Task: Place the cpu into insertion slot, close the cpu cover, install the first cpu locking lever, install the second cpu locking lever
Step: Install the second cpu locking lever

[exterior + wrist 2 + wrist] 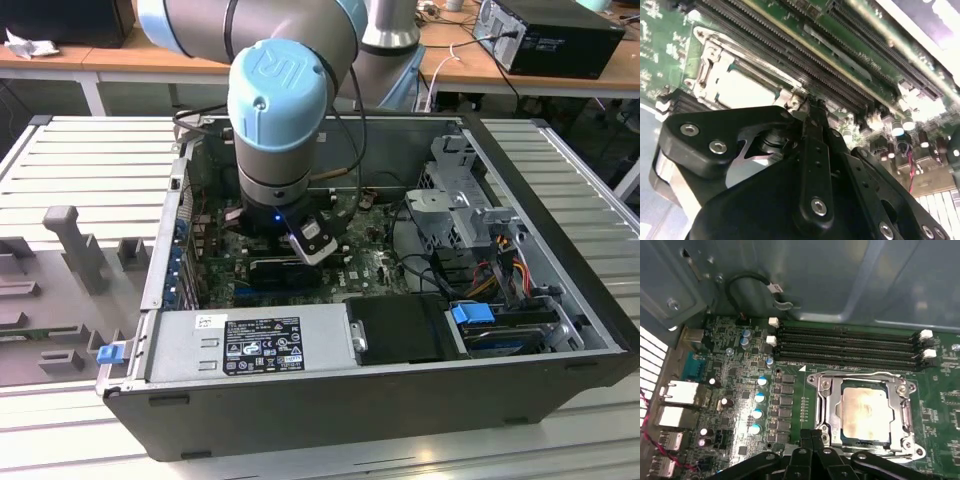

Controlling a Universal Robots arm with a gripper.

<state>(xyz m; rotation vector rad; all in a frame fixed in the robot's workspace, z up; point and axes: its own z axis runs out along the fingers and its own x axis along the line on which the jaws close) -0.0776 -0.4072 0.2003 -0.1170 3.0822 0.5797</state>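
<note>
Hand moving slowly right at the socket edge, fingers pinched together with nothing between them.

Fingertips meet in a closed point in both wrist views, touching or just about touching the metal edging of the insertion slot on the green motherboard. Cpu already sits flat in the slot, silver top showing through the window of the cpu cover, which lies down flat over it. Thin locking levers run along the sides of the frame, can't tell if they're hooked. Just beyond the socket is the row of long black memory slots. In the exterior view the arm reaches straight down into the open computer case, which rests on a slatted metal tabletop, power supply along the near wall.
</note>
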